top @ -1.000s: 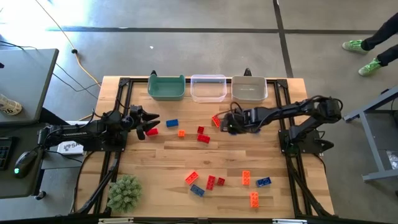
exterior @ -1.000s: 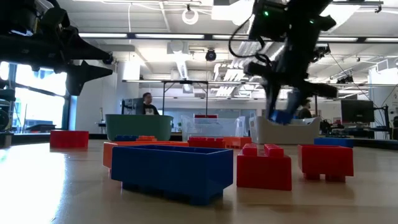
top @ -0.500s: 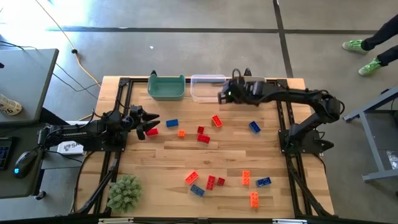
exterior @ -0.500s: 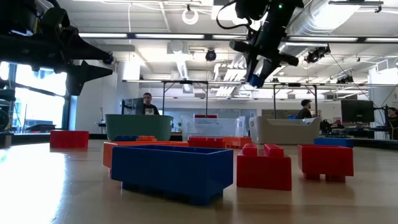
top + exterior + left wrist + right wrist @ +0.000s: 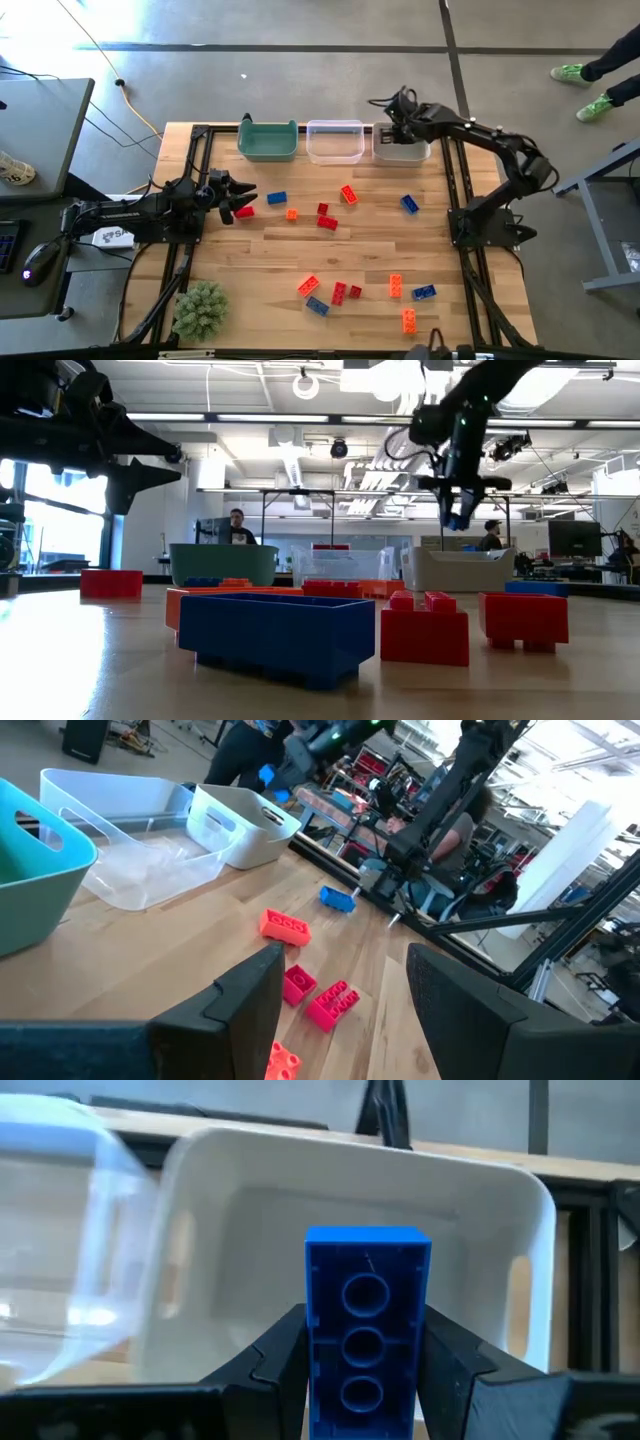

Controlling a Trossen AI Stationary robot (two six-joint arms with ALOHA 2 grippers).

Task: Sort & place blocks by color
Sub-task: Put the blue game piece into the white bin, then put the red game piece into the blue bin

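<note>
My right gripper is over the grey bin at the table's far edge, shut on a blue block. In the low view that blue block hangs above the bin's rim. My left gripper waits open at the table's left side, above a red block. More red, orange and blue blocks lie flat in mid-table and near the front edge. The left wrist view looks past my left gripper over the loose blocks to the bins. My right gripper pinches the blue block between its two fingers, one on each long side. It points down in the low view. The block's hollow underside faces the wrist camera. It is lifted clear, over the grey bin's inside.
A green bin, a clear bin and the grey bin stand in a row along the far edge. A fuzzy green ball sits at the near left corner. Black frame rails run along both sides. A person's feet show beyond the table.
My right gripper has carried the blue block up from mid-table toward the far edge. It passed by the clear bin's right end, then moved right and now hangs over the grey bin. It has stayed shut on the block.
</note>
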